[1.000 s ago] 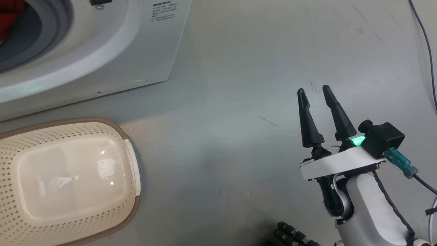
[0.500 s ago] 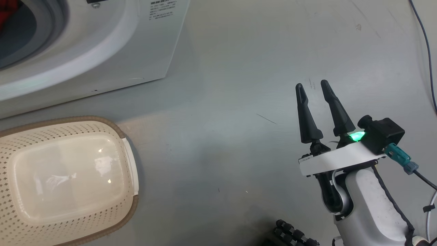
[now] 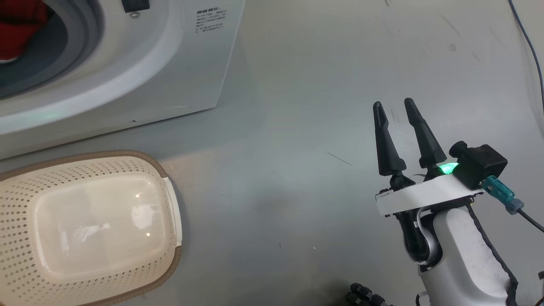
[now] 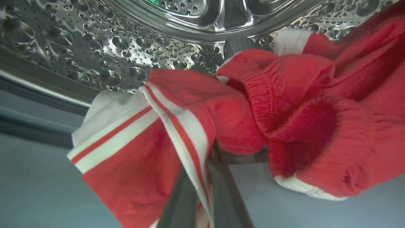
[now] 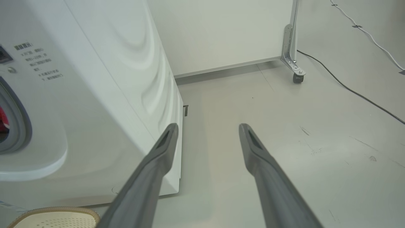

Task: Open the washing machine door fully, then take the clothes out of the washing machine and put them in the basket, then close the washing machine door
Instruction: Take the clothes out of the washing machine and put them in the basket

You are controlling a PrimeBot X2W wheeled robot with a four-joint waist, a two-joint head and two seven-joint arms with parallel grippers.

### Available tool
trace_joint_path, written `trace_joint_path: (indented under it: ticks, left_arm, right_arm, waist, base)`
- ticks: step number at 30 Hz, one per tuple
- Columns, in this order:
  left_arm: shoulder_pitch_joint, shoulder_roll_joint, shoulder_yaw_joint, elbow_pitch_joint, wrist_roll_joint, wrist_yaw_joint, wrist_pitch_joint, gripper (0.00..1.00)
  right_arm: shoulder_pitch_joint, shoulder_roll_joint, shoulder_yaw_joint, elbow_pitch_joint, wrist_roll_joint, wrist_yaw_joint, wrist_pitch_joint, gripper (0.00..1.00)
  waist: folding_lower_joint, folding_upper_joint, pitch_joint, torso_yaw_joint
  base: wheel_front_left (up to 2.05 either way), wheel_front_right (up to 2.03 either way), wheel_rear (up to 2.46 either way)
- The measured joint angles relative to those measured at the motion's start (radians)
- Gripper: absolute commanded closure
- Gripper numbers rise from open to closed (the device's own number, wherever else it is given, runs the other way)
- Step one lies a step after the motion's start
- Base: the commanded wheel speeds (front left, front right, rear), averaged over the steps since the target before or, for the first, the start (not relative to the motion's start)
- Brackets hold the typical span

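Inside the washing machine's steel drum (image 4: 104, 57), my left gripper (image 4: 212, 158) is shut on the clothes (image 4: 253, 110), a bundle of red fabric with white stripes pinched between its fingers. In the head view the washing machine (image 3: 140, 80) stands at the upper left, its opening uncovered, with red clothes (image 3: 17, 29) showing inside. The cream basket (image 3: 168, 174) sits on the floor in front of it, with nothing in it. My right gripper (image 3: 393, 108) hovers open over the floor at the right, away from both; its fingers (image 5: 158, 158) hold nothing. The washing machine door is out of view.
Grey floor (image 3: 297, 106) stretches between the machine and my right arm. A white panel on a castor (image 5: 297, 77) stands behind the machine. Cables (image 5: 348, 88) trail across the floor at the far right.
The whole head picture has shifted slightly, so the camera moved. My left gripper has closed from wide open onto the clothes. The right gripper stays open in the same place.
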Motion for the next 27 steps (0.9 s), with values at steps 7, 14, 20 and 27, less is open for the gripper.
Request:
trace_joint_path:
  ticks: [7,14,20,27]
  left_arm:
    - [0.018,-0.04,0.003,0.018,-0.019,-0.023,-0.098,1.0]
    - [0.073,-0.081,0.0,0.035,-0.039,-0.055,-0.191,1.0]
    - [0.129,-0.117,-0.011,0.043,-0.05,-0.077,-0.266,1.0]
    - [0.208,-0.165,-0.025,0.043,-0.059,-0.113,-0.351,1.0]
  right_arm:
    - [0.0,0.0,-0.016,0.017,-0.009,0.0,0.0,0.0]
    - [0.005,0.0,-0.031,0.038,-0.021,0.0,0.0,0.0]
    - [0.037,0.0,-0.048,0.057,-0.046,0.0,0.0,0.0]
    - [0.086,-0.001,-0.073,0.075,-0.057,0.0,0.0,0.0]
  waist:
    - [0.0,0.0,-0.052,0.017]
    - [0.0,0.0,-0.119,0.039]
    - [0.0,0.0,-0.185,0.06]
    - [0.0,0.0,-0.265,0.086]
  base:
    - [0.0,0.0,0.0]
    - [0.0,0.0,0.0]
    - [0.0,0.0,0.0]
    - [0.0,0.0,0.0]
